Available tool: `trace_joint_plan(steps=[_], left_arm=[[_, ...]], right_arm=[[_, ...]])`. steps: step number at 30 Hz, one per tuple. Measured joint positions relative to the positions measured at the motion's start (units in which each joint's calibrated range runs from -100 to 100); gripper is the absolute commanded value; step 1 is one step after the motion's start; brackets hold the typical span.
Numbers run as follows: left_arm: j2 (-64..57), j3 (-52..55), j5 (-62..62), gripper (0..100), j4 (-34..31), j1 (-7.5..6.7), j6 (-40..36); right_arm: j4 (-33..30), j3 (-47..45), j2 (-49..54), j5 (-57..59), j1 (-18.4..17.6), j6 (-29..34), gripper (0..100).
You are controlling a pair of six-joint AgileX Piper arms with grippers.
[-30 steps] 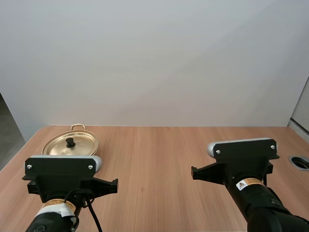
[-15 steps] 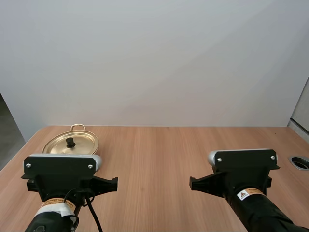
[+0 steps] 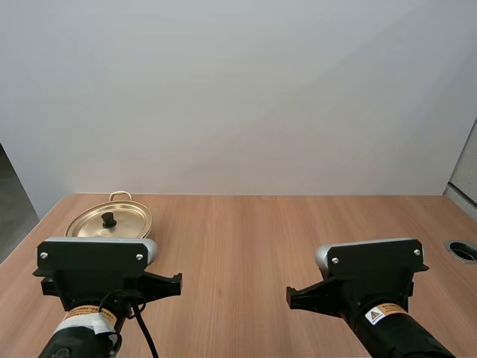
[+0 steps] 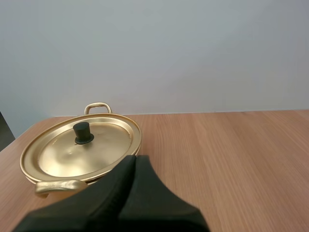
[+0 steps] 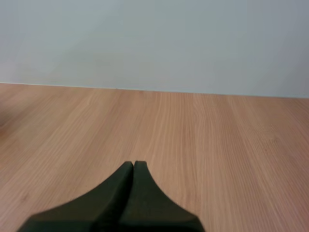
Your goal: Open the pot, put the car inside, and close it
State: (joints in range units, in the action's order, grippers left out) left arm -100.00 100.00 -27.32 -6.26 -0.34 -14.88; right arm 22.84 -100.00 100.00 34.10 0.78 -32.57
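The pot [image 3: 109, 224] sits at the far left of the bench [image 3: 246, 246], its lid [image 4: 82, 151] on with the black knob [image 4: 83, 133] upright; no car lies on the bench. The left jaws [image 4: 135, 162], pressed together on nothing, hang just near of the pot's rim. The right jaws [image 5: 133, 166], likewise pressed together, are over bare wood at the right. Over the last second the right arm has drawn nearer and lower while the left held still. That fits a closed pot either awaiting opening or already shut over the car.
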Motion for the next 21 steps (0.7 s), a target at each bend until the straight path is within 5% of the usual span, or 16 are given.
trace_joint_plan(steps=[16,19,21], left_arm=[[0.0,0.0,0.0,0,0.0,0.00,0.0],[0.0,0.0,0.0,0,0.0,0.00,0.0],[0.0,0.0,0.0,0,0.0,0.00,0.0]], right_arm=[[-1.7,0.0,0.0,-0.2,0.0,1.8,0],[-5.4,0.0,0.0,-2.1,0.0,5.4,0],[-13.3,0.0,0.0,-2.3,0.0,12.2,0]])
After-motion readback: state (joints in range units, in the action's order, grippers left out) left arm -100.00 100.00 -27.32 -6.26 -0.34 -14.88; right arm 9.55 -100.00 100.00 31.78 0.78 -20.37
